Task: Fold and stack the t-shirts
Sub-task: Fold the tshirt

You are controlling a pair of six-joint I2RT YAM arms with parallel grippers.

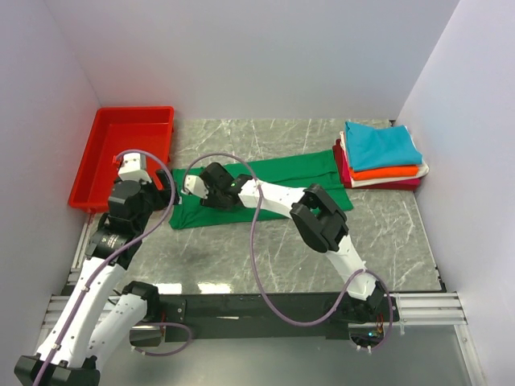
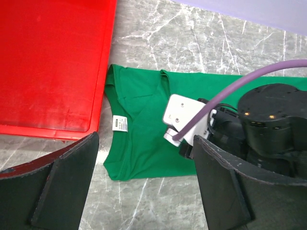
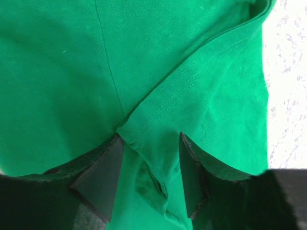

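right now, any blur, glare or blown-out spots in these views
Top external: two blown-out glare spots on the table's front edge, sharp, soft shadow on the table. Left wrist: near fingers slightly soft, green t-shirt crisp. Right wrist: table at right edge washed out, cloth sharp.

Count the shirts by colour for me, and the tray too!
Green shirt: 1
Teal shirt: 1
Orange shirt: 1
White shirt: 1
Red shirt: 1
Tray: 1
Total: 6
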